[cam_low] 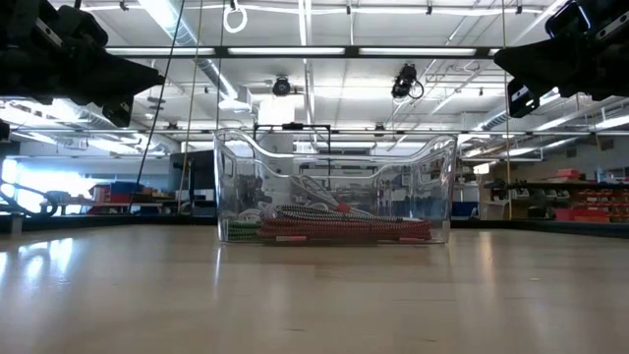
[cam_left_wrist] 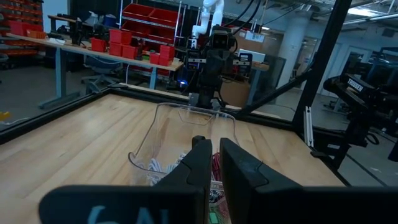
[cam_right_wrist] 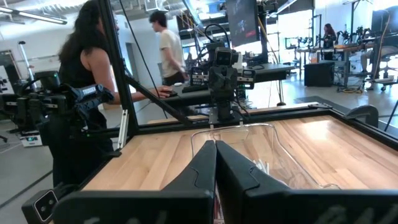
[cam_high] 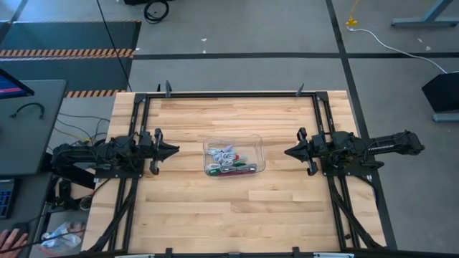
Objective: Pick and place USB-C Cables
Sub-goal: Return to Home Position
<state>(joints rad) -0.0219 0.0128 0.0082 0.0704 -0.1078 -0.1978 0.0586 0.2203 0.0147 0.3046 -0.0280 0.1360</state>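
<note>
Several short coiled USB-C cables [cam_high: 229, 162] lie heaped in a clear plastic tray [cam_high: 259, 143] at the table's middle. They are grey/white, green and red-marked, and rest on the tray floor [cam_low: 334, 228]. My left gripper [cam_high: 175, 150] hovers left of the tray, fingers shut and pointing at it. My right gripper [cam_high: 287, 152] hovers right of the tray, also shut and pointing at it. In the low view both hang high above the tabletop. The left wrist view shows the tray [cam_left_wrist: 163, 118] beyond my left gripper [cam_left_wrist: 214, 152]. The right wrist view shows it [cam_right_wrist: 273, 134] past my right gripper [cam_right_wrist: 216, 149].
Black frame rails [cam_high: 229, 94] run along the table's far, left and right edges. Bare wood [cam_high: 229, 215] stretches from the tray to the near edge. Two people [cam_right_wrist: 93, 68] stand at a desk beyond the table's left side.
</note>
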